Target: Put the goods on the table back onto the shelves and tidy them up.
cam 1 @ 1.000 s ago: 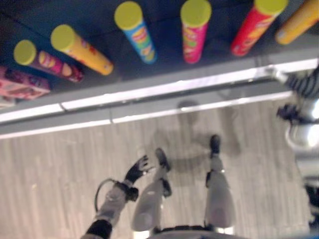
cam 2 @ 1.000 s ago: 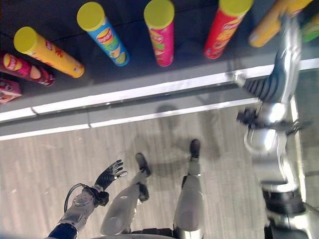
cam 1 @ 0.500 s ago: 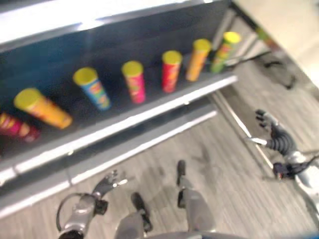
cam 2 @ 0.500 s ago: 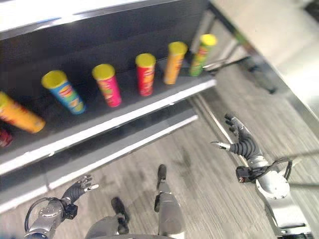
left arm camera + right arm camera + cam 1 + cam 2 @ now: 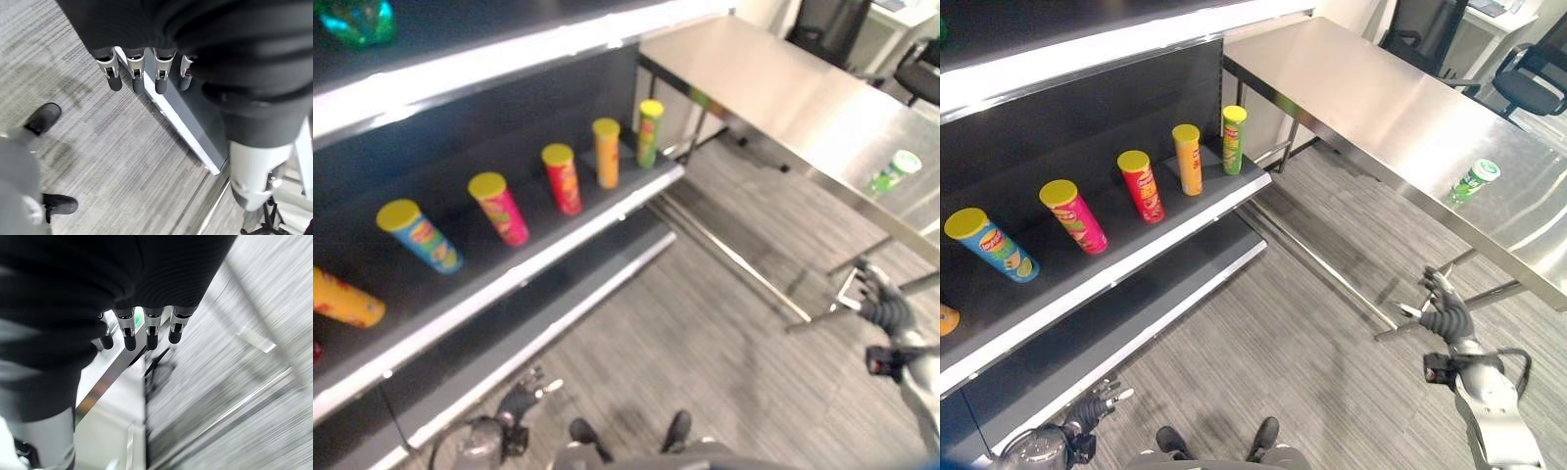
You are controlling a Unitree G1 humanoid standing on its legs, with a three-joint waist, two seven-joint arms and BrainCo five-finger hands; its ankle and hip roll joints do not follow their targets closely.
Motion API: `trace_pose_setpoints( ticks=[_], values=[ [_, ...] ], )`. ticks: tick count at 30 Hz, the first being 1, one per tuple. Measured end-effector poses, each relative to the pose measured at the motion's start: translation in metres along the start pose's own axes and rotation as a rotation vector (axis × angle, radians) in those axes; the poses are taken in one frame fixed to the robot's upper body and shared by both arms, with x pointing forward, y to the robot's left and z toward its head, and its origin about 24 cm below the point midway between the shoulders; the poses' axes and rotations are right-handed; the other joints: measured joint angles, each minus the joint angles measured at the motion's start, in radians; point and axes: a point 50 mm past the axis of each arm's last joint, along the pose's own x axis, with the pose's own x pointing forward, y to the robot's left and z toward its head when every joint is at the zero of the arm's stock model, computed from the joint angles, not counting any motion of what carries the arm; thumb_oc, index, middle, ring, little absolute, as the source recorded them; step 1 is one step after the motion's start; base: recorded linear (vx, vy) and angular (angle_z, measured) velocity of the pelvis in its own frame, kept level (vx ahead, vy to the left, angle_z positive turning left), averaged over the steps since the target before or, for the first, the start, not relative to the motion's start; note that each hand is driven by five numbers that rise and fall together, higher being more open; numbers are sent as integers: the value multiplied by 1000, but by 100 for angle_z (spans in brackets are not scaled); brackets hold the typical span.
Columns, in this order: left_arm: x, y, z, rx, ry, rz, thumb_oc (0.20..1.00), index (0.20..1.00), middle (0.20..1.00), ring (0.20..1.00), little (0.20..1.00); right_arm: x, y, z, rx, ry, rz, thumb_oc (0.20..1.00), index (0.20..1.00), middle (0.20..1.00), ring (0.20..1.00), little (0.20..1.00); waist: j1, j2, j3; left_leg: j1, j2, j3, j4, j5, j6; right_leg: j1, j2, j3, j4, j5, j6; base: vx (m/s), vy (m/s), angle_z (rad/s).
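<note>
Black office chairs behind table; grey wood-look floor.

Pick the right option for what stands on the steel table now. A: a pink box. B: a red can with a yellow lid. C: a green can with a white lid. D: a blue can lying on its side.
C: a lone green can with a white lid stands on the steel table; the yellow-lidded cans are on the shelf.

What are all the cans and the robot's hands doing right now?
Green can: upright, alone on the steel table.
Blue can, pink can, red can, orange can, green shelf can: standing in a row on the shelf.
Left hand: open, empty.
Right hand: open, empty.
</note>
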Motion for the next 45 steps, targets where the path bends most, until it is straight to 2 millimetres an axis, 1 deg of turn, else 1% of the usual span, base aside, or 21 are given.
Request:
trace_pose_setpoints(
  ticks=[1, 3, 4, 5, 7, 8, 10, 12, 15, 18, 20, 24, 26, 27, 28, 30, 32, 33, 35, 37, 45],
  values=[
    [-1, 0, -2, 5, 9, -2, 1000, 1000, 1000, 1000, 1000, 1, 0, 1, 6, -4, -24, 1000, 1000, 1000, 1000, 1000, 8, -6, 3, -15, 34, -32, 78, -7, -11, 2, 10, 17, -4, -7, -16, -107, 7, -39],
    [0, -6, -4, 5, 15, -21, 1000, 1000, 1000, 1000, 1000, 7, 1, 11, 5, -42, -40, 1000, 1000, 1000, 1000, 1000, 26, -18, 9, -41, 67, -185, 168, -31, -58, 3, 24, 63, -1, 9, -53, -105, 61, -81],
    [0, -14, -10, 13, 31, -47, 1000, 1000, 1000, 1000, 1000, 16, 4, 24, 16, -92, -51, 1000, 1000, 1000, 1000, 1000, 41, -16, 15, -42, 30, -353, 143, -53, -97, -8, 36, 126, 3, 27, -72, -43, 88, -138],
    [2, -21, -8, 9, 23, -66, 1000, 1000, 1000, 1000, 1000, 23, 8, 35, 28, -134, -48, 1000, 1000, 1000, 1000, 1000, 53, -11, 18, -18, -19, -478, 85, -63, -107, -23, 38, 183, 3, 40, -75, 26, 105, -135],
    [5, -34, -10, -17, 22, -87, 1000, 1000, 1000, 1000, 1000, 29, 11, 46, 42, -172, -50, 1000, 1000, 1000, 1000, 1000, 46, 10, 27, 42, -60, -551, -42, -55, -97, -21, 51, 227, 3, 52, -66, -6, 169, -100],
    [8, -40, -7, -28, 11, -93, 1000, 1000, 1000, 1000, 1000, 31, 12, 44, 52, -164, -53, 1000, 1000, 1000, 1000, 1000, 56, 23, 32, 92, -69, -559, -129, -19, -51, -15, 63, 257, 3, 56, -65, -22, 202, -66],
    [15, -37, 7, -12, -19, -86, 1000, 1000, 1000, 1000, 1000, 24, 13, 29, 76, -113, -76, 1000, 1000, 1000, 1000, 1000, 16, -1, 42, 125, -81, -478, -193, 11, -41, -13, 38, 250, 0, 52, -38, 4, 225, -16],
    [17, -32, 17, 11, -41, -78, 1000, 1000, 1000, 1000, 1000, 20, 13, 23, 65, -91, -87, 1000, 1000, 1000, 1000, 1000, -1, -20, 40, 129, -114, -435, -213, 20, -22, -50, 9, 267, 5, 62, -17, -19, 327, -46],
    [17, -32, 21, 31, -49, -85, 1000, 1000, 1000, 1000, 1000, 18, 12, 21, 52, -87, -97, 1000, 1000, 1000, 1000, 1000, -11, -13, 43, 139, -157, -379, -212, 15, 21, -65, -38, 283, 7, 102, 34, -45, 185, -55],
    [18, -30, 27, 38, -65, -77, 1000, 1000, 1000, 1000, 1000, 14, 14, 15, 30, -65, -82, 1000, 1000, 1000, 1000, 1000, -18, -7, 44, 138, -181, -362, -209, 9, 37, -78, -64, 295, 8, 119, 64, -15, 145, -13],
    [17, -28, 24, 46, -50, -73, 1000, 1000, 1000, 1000, 1000, 14, 16, 20, 21, -80, -72, 1000, 1000, 1000, 1000, 1000, -15, -5, 49, 135, -199, -330, -206, 6, 53, -113, -70, 305, 24, 169, 51, -15, 150, -41],
    [14, -23, 20, 54, -34, -62, 1000, 1000, 1000, 1000, 1000, 14, 20, 19, 13, -79, -58, 1000, 1000, 1000, 1000, 1000, -16, -12, 53, 136, -193, -301, -206, 3, 60, -130, -71, 291, 25, 207, 88, -42, 61, -22],
    [13, -19, 18, 64, -23, -56, 1000, 1000, 1000, 1000, 1000, 16, 22, 17, 15, -71, -51, 1000, 1000, 1000, 1000, 1000, 3, -7, 63, 134, -175, -280, -207, 6, 77, -134, -75, 230, 58, 164, 109, -74, 21, -14],
    [13, -18, 18, 72, -19, -52, 1000, 1000, 1000, 1000, 1000, 18, 22, 16, 18, -62, -53, 1000, 1000, 1000, 1000, 1000, 12, -3, 66, 135, -160, -274, -210, 6, 80, -142, -77, 188, 117, 128, 104, -74, 38, -16],
    [-1, -3, -2, 69, 38, -8, 1000, 1000, 1000, 1000, 1000, 27, 20, 27, 34, -120, -60, 1000, 1000, 1000, 1000, 1000, 74, -17, 62, 68, -147, -276, -211, 45, 78, -73, -105, 208, 92, 156, 117, -35, 52, -12],
    [-2, -2, -3, 89, 47, -17, 1000, 1000, 1000, 1000, 1000, 26, 22, 23, 61, -115, -51, 1000, 1000, 1000, 1000, 1000, 72, -23, 63, 90, -147, -273, -206, 47, 71, -45, -101, 207, 65, 159, 111, -3, 40, -9],
    [-9, 2, -15, 88, 82, -15, 1000, 1000, 1000, 1000, 1000, 23, 33, 17, 138, -102, -35, 1000, 1000, 1000, 1000, 1000, 73, -38, 57, 163, -148, -262, -206, 35, 52, 53, -92, 210, 2, 155, 107, 2, 50, -15],
    [-12, 3, -20, 96, 99, -17, 1000, 1000, 1000, 1000, 1000, 19, 35, 11, 141, -90, -29, 1000, 1000, 1000, 1000, 1000, 74, -38, 45, 176, -146, -261, -209, 21, 42, 68, -91, 210, 3, 133, 98, 4, 56, -6],
    [-16, 7, -24, 97, 110, -7, 1000, 1000, 1000, 1000, 1000, 13, 35, 2, 136, -61, -27, 1000, 1000, 1000, 1000, 1000, 74, -66, 7, 175, -155, -262, -211, 14, 45, 69, -101, 210, 4, 70, 91, 15, 40, 0],
    [-19, 11, -29, 111, 135, 3, 1000, 1000, 1000, 1000, 1000, 12, 29, -2, 138, -47, -45, 1000, 1000, 1000, 1000, 1000, 72, -82, -11, 192, -140, -261, -205, 30, 23, 84, -78, 212, 4, 56, 81, 14, 53, -7],
    [-20, 9, -35, 99, 154, 0, 1000, 1000, 1000, 1000, 1000, 11, 21, -4, 138, -41, -69, 1000, 1000, 1000, 1000, 1000, 70, -52, -33, 207, -129, -251, -205, 26, 13, 85, -71, 211, 11, 57, 81, 0, 15, -5]
  ],
)
